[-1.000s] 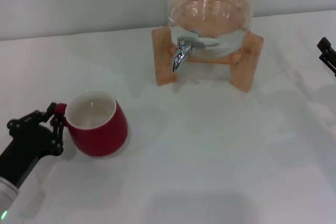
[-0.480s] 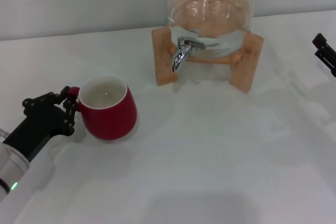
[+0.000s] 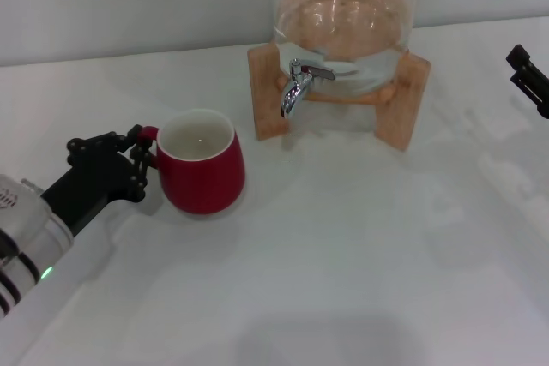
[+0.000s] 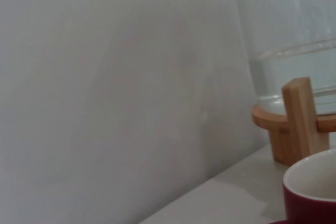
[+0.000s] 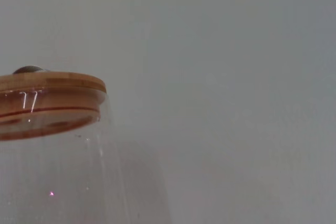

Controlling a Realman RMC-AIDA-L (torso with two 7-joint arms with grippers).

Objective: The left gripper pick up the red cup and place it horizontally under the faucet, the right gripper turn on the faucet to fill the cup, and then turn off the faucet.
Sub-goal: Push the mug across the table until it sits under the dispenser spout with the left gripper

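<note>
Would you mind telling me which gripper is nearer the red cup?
Left. The left gripper grips the red cup by its handle; the right gripper sits far across the table.

A glass jar [image 3: 343,15] rests on a wooden stand [image 3: 403,96].

- Cup [image 3: 202,174]: dark red outside, white inside.
- Left claw [image 3: 137,163]: black, on a white arm with black stripes.
- Faucet [image 3: 298,85]: shiny chrome.
- Stand [image 3: 410,99]: light wood.
- Desk [image 3: 360,246]: plain white.
- Right claw [image 3: 529,78]: black.
</note>
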